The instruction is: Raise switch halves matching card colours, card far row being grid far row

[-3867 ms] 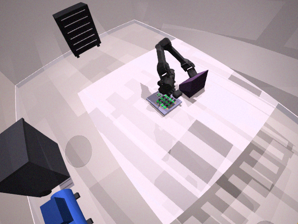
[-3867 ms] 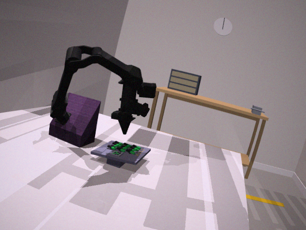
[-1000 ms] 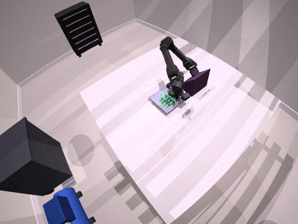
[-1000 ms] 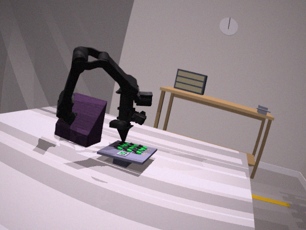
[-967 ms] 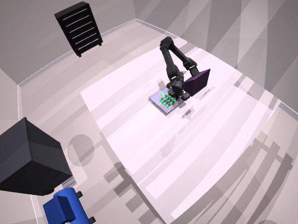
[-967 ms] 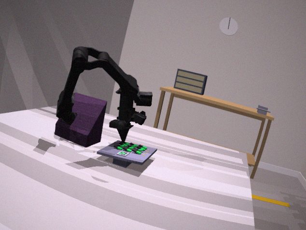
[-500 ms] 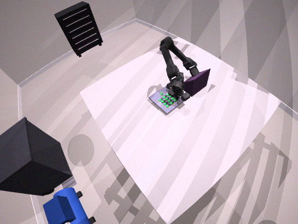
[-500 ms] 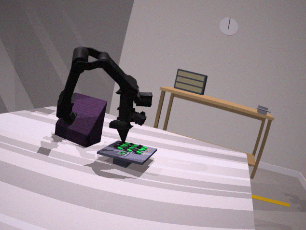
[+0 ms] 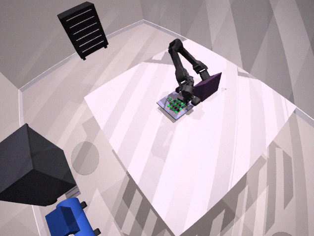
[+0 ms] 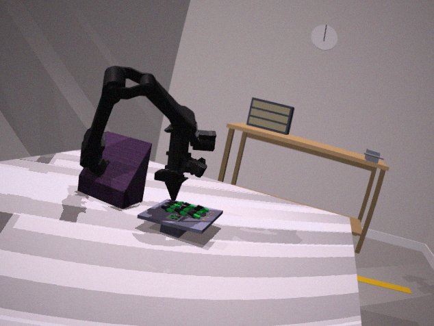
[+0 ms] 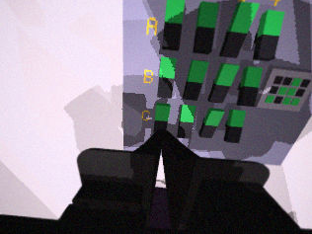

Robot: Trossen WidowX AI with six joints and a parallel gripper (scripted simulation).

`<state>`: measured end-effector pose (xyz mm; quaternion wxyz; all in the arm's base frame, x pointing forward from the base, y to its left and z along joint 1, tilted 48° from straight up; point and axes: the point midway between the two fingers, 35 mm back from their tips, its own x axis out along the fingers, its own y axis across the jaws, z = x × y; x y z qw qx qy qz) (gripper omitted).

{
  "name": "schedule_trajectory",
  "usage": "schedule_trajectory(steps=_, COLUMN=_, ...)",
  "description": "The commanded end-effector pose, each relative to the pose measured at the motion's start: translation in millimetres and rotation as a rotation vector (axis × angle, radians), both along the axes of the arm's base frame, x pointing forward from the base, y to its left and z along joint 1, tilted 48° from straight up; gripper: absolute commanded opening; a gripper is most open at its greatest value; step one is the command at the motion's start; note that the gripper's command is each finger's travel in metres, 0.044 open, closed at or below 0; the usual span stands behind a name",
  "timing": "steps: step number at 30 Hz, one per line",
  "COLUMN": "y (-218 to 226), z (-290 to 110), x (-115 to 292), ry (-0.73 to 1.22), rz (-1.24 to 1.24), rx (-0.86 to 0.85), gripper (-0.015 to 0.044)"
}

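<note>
While the gripper point(image 11: 161, 147) is hanging pinched shut on nothing, its tip is sitting over the near end of the first row-C switch point(image 11: 161, 117) on the panel point(image 11: 133, 103). Pressing well likely means coming straight down on the raised half only, sparing its neighbour point(image 11: 186, 118). Farther right, the card point(image 11: 285, 91) is lying beside row B.
</note>
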<state>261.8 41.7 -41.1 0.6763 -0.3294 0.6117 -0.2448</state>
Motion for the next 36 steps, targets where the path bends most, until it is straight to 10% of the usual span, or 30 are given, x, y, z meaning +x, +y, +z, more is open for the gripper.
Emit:
schedule_trajectory(steps=1, y=29, z=22, x=1, ry=-0.007, rz=-0.003, rx=0.015, gripper=0.0)
schedule_trajectory(steps=15, y=-6, z=96, x=1, ry=0.002, rz=-0.009, rx=0.006, gripper=0.0)
schedule_trajectory(steps=36, y=-42, z=64, x=7, ry=-0.017, rz=0.011, rx=0.006, gripper=0.0)
